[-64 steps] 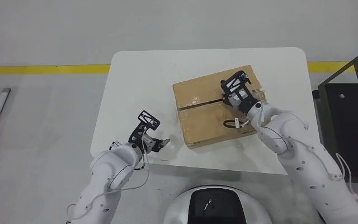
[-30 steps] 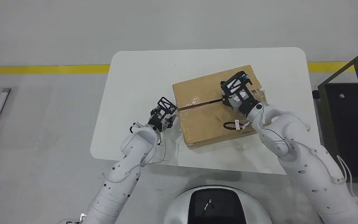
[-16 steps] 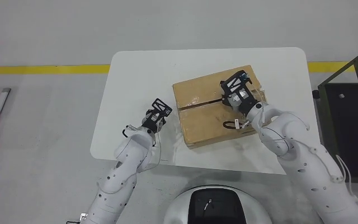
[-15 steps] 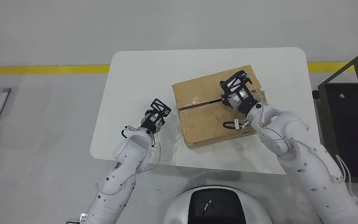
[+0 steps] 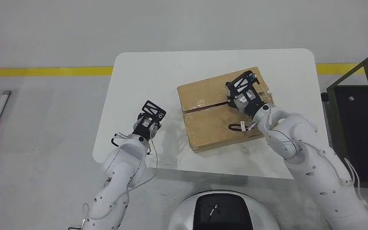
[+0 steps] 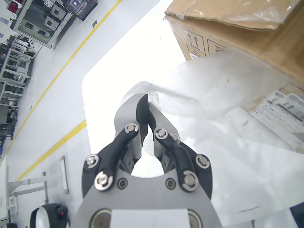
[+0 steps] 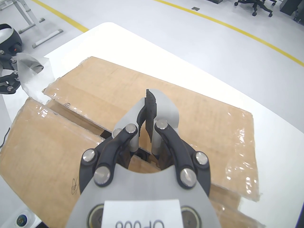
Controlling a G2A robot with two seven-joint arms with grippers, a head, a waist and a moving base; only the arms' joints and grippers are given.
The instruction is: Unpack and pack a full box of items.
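Left claw [image 6: 147,106] beside the box's left end, pinching clear plastic sheet [image 6: 209,91], likely to free the flaps. Box [image 5: 221,109] sits right of centre on surface [image 5: 144,75]. Right claw [image 7: 148,110] pressed together, empty, over the seam; probably steadying.

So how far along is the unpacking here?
Early. Done: the seam between the top flaps looks untaped. In hand: the left gripper is shut on a clear plastic sheet, pulled out beside the box, its far end seemingly stuck to the box edge. The right gripper is shut, above the seam. Left: both flaps lie flat, so opening, unpacking and repacking all remain.
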